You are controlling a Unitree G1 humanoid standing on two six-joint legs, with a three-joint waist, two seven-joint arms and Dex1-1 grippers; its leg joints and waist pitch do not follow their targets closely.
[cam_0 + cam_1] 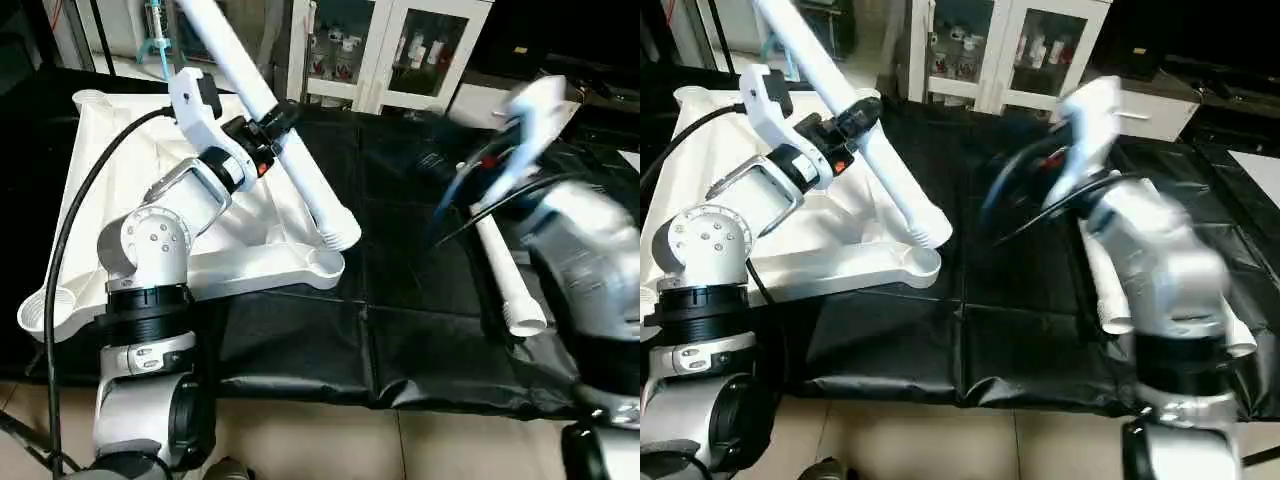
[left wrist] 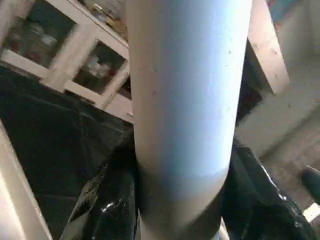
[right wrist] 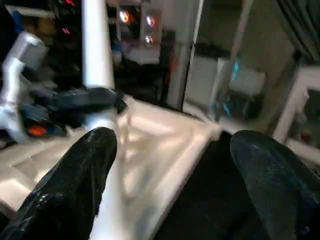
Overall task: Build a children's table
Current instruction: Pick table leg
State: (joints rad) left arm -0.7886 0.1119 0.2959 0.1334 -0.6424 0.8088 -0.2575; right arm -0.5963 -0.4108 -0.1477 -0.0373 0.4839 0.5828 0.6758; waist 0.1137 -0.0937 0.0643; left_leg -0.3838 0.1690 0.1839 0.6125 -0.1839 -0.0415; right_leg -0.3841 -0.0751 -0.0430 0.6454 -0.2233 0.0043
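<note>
Children's table top (image 1: 265,262) lies underside-up at left of frame on black cloth (image 1: 400,300) in left eye view; left gripper (image 1: 268,128) clamps slanted white leg (image 1: 300,165), lower end near top's corner socket. Second leg (image 1: 505,275) lies on cloth at right; right gripper (image 1: 500,165) blurred above it. Left wrist view: leg (image 2: 185,100) pinched between black fingers (image 2: 107,205). Right wrist view: fingers (image 3: 75,175) spread wide, nothing between them; table top (image 3: 170,145) at centre.
</note>
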